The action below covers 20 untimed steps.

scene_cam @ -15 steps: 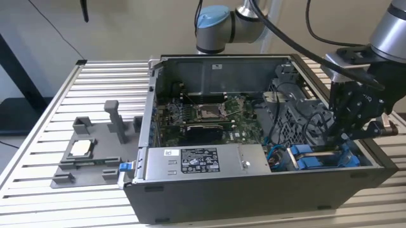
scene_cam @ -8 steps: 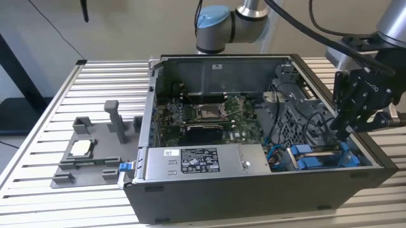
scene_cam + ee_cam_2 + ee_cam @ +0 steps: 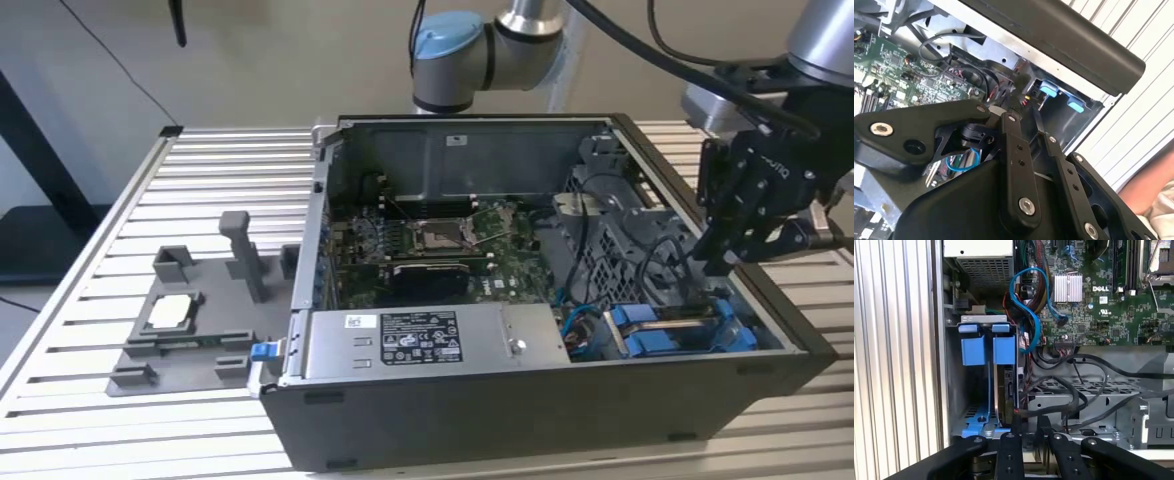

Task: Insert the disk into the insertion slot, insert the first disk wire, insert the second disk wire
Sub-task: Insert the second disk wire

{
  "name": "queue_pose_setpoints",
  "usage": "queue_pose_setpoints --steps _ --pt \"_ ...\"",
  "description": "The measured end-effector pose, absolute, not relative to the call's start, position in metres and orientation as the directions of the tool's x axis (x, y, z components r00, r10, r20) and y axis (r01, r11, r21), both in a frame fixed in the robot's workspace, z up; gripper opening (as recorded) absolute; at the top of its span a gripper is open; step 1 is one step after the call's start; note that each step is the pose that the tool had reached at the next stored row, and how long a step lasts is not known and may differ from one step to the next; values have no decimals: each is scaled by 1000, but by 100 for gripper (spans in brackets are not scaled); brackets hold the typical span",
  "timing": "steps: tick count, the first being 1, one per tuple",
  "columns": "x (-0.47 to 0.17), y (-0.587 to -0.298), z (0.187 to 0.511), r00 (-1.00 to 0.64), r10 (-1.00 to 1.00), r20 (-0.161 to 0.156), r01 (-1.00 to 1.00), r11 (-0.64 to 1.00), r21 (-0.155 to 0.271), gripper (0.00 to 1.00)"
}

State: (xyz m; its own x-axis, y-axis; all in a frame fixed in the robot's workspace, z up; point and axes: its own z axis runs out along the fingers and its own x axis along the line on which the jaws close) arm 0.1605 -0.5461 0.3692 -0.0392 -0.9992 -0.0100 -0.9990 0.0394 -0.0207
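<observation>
Hovering over the disk [image 3: 1004,347] seated in the insertion slot [image 3: 956,390], your tool [image 3: 1029,425] stands part open, holding nothing.

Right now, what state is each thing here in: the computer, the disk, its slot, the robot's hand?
Computer case: open, side panel off.
Disk: seated on edge in its slot, in a blue carrier.
Insertion slot: occupied by the disk.
Power supply box: mounted inside the case.
Gripper: about level with the top of the case, over the disk and black wires.
</observation>
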Motion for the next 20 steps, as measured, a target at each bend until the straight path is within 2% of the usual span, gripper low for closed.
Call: queue_pose_setpoints --steps 15,20 --pt "182 -541 370 -41 -999 -10 -999 41 -17 27" --pt "182 -541 369 -103 -995 -9 -995 103 -15 27"
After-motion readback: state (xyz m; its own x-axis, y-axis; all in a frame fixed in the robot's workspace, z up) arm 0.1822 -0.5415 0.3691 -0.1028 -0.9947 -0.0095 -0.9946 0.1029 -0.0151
